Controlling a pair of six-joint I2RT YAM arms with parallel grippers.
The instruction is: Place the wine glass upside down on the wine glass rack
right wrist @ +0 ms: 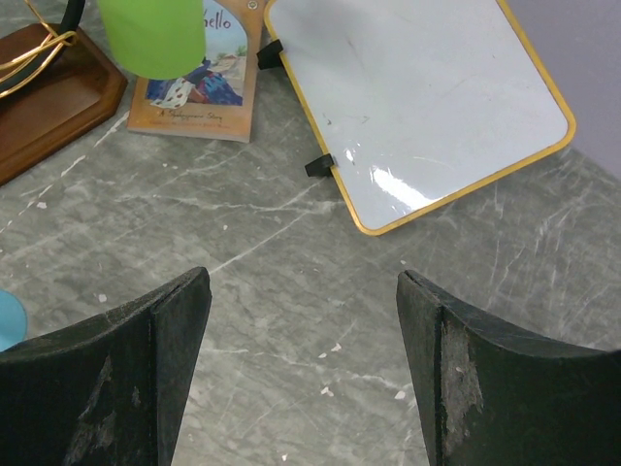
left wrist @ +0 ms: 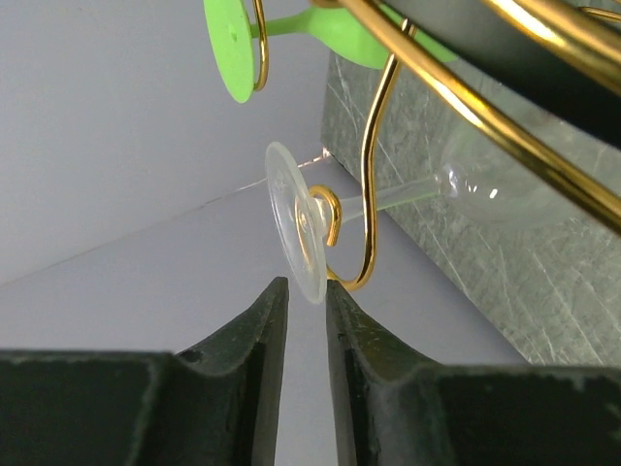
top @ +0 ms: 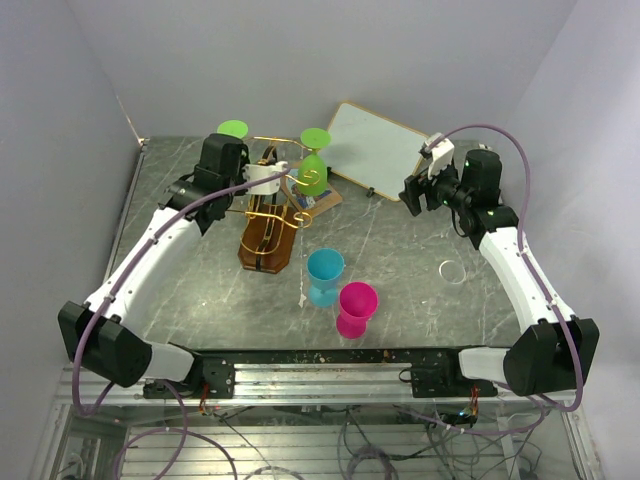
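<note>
The two dark fingers of the left gripper [left wrist: 307,285] are seen closest of all, parted by only a narrow slit, so the jaws are slack rather than clenched. At the mouth of that slit lies the rim of the foot of the wine glass [left wrist: 291,218]; whether it is touched by the fingertips cannot be told. The clear glass is carried by the wine glass rack [left wrist: 370,184]: its stem is passed through a curled gold hook, its foot is set just beside the curl on the gripper's side, and its bowl is seen, blurred, beyond the wire. One of two green glasses [left wrist: 231,49] is hooked on a farther arm.

The right gripper [right wrist: 303,282] is held wide apart with nothing between its fingers, above the grey marbled table [right wrist: 291,320]. Past its fingertips a white board [right wrist: 427,107] with a yellow frame is propped at a tilt. A picture booklet [right wrist: 199,83] is laid flat just beside it, and the rack's dark wooden base is caught at the upper left corner.

From above, the rack is placed at the back left of the table with the left gripper up against its arms, and both green glasses are shown with their feet uppermost. The right gripper is kept well apart from the rack, near the board. A blue cup [top: 325,275] and a pink cup [top: 357,307] are stood upright, mouths up, just beside one another in the middle foreground, and a small white ring [top: 453,270] is left on the table to the right.
</note>
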